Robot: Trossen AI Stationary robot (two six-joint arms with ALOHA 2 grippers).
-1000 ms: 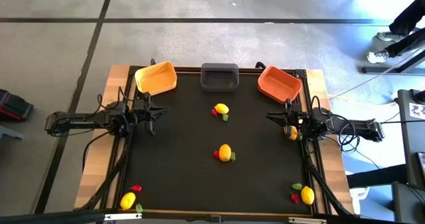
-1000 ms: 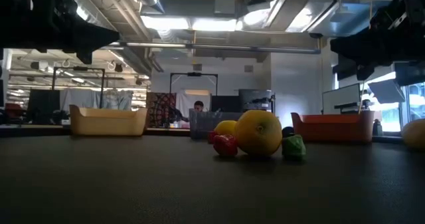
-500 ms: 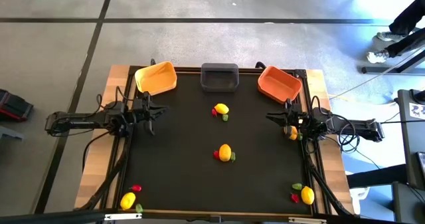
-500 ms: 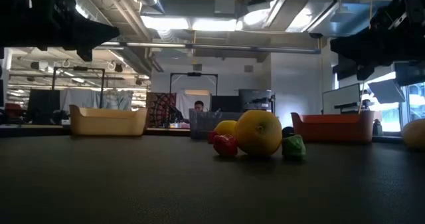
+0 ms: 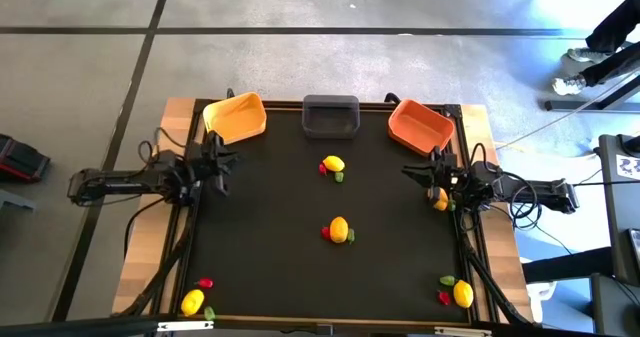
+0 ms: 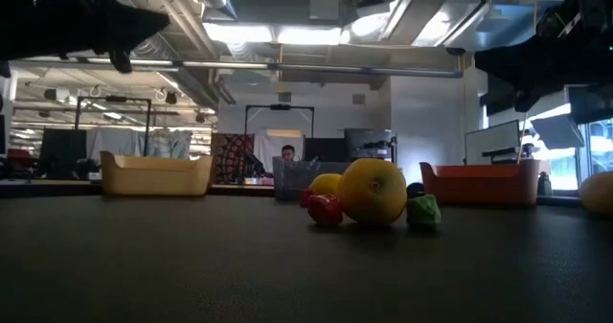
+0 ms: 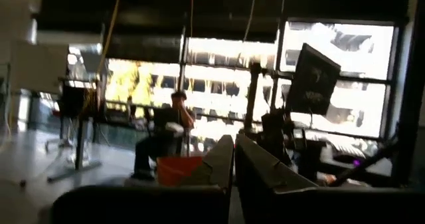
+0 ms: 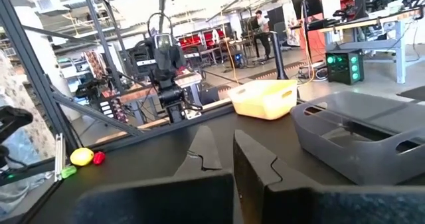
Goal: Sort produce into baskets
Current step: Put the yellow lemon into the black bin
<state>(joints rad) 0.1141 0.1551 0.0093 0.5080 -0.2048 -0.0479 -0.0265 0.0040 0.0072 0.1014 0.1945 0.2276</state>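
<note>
Your left gripper (image 5: pixel 222 164) has its jaws pressed together on nothing, hanging above the mat's left edge, just in front of the yellow bin (image 5: pixel 235 117). Your right gripper (image 5: pixel 420 173) is empty too, jaws slightly open, up over the right edge of the mat (image 5: pixel 280 227), just in front of the orange bin (image 5: pixel 420 126). Both fingers (image 8: pixel 206 151) stand a little apart in the right wrist view, and past them you see the grey bin (image 8: pixel 358 131), the yellow bin and the left arm (image 8: pixel 166 71) across the table. A lemon (image 5: pixel 439 199) sits right under your right wrist, partly hidden by the arm. The grey bin sits between the other two at the back edge; all three bins look empty from above. Produce is in clusters: a lemon with red and green bits (image 5: pixel 333 166) in front of the grey bin, another lemon cluster (image 5: pixel 339 231) at mat centre, one (image 5: pixel 194 299) at the front-left corner with a red piece (image 5: pixel 205 283) beside it, one (image 5: pixel 459 293) at the front-right corner. In the low view the centre lemon (image 6: pixel 374 194) has a red piece (image 6: pixel 325 209) and a green piece (image 6: pixel 423 212) touching either side. A person (image 6: pixel 286 156) sits far back in the room.
</note>
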